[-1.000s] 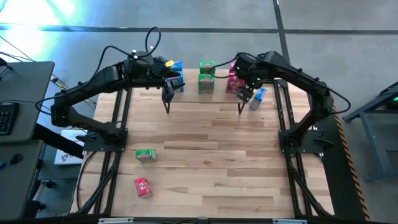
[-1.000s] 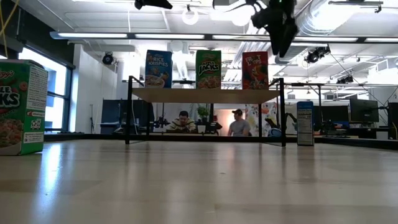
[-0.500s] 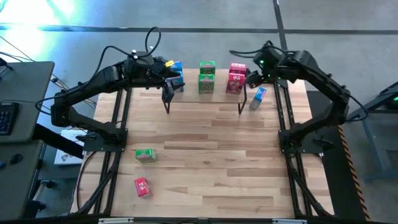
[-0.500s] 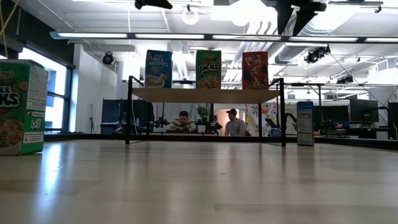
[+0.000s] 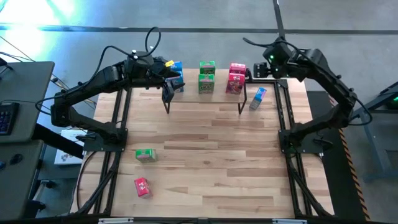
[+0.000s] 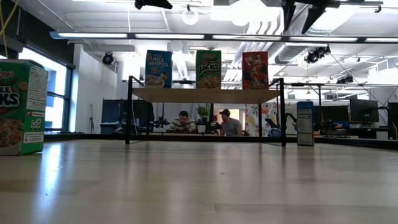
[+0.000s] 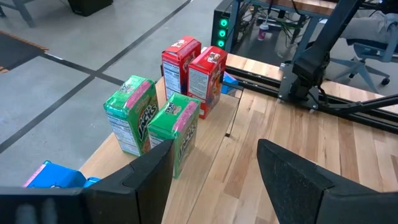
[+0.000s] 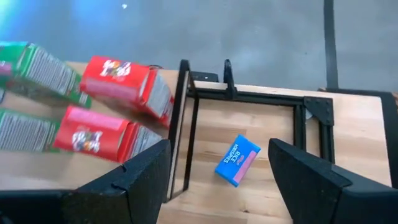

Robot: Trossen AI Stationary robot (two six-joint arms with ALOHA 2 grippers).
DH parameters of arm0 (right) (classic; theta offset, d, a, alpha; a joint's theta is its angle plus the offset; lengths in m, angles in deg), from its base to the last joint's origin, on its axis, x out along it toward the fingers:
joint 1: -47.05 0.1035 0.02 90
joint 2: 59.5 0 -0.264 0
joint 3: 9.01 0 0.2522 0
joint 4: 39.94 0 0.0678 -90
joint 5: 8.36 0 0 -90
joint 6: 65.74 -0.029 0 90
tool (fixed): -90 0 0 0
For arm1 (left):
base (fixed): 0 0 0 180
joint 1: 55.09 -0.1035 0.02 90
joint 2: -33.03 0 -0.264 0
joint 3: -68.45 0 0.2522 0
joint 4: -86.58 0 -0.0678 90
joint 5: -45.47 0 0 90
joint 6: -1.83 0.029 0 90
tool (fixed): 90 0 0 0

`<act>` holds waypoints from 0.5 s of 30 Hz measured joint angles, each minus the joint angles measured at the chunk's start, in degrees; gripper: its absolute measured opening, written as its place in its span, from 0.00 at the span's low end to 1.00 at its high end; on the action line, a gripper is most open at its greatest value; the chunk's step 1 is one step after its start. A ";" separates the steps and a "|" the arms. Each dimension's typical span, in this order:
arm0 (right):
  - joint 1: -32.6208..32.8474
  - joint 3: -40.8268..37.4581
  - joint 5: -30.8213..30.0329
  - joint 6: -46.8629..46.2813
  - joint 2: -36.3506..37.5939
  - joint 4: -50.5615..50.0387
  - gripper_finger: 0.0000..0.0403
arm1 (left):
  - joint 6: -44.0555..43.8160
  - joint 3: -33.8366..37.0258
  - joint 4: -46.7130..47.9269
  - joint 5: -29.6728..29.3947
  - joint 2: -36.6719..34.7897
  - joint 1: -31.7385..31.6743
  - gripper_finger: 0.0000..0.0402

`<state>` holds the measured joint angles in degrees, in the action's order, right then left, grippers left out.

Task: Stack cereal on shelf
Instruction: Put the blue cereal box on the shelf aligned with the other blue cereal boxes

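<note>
Small cardboard cereal boxes, 9 total: 3 blue (image 5: 175,67), 3 green (image 5: 207,66), 3 red/pink (image 5: 237,68).
On low wooden shelf w/ black legs (image 5: 205,98): 2 of each colour.
Off shelf, on wooden tabletop (image 5: 211,162): 1 of each colour.
2 dark robot arms (image 5: 93,87).
2 ppl seated in bg (image 6: 183,122).

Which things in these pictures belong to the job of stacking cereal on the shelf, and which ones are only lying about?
Belongs to the job:
- shelf
- blue boxes, green boxes and red boxes on the shelf
- blue box, green box and red box on the table
- left gripper, right gripper

Only lying about:
- keyboard
- people in the room behind
</note>
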<state>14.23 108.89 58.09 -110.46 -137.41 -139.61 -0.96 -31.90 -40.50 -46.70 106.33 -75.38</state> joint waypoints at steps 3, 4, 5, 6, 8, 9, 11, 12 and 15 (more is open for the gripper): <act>-1.25 0.00 0.47 -0.27 0.00 0.00 0.66 | -0.01 0.00 0.00 0.00 0.00 0.01 0.55; -1.68 0.00 1.04 -0.06 0.00 0.00 0.66 | -0.01 -0.01 -0.02 0.02 0.00 0.02 0.55; -2.10 0.00 1.44 0.10 0.00 0.00 0.66 | 0.01 -0.01 0.00 0.00 0.00 0.00 0.55; -2.52 0.00 1.77 0.22 0.00 -0.02 0.66 | 0.00 0.00 -0.01 0.02 0.00 0.02 0.55; -3.08 0.00 2.49 1.03 0.00 0.00 0.66 | -0.01 -0.02 0.00 0.02 0.00 0.02 0.55; -3.26 0.00 2.59 1.08 0.00 0.02 0.66 | -0.01 0.00 0.00 0.00 0.00 0.00 0.55; -3.36 0.00 2.56 1.06 0.00 0.02 0.66 | -0.01 0.00 -0.01 0.00 0.00 0.00 0.55; -3.36 0.00 2.56 1.04 0.00 0.04 0.66 | 0.00 0.00 0.00 0.00 0.00 0.00 0.55; -3.36 -0.83 2.25 1.04 0.54 1.19 0.66 | -0.01 0.00 0.00 0.02 0.00 0.02 0.55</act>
<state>10.87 108.05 60.33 -109.42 -136.87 -138.42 -0.98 -31.90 -40.50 -46.68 106.33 -75.36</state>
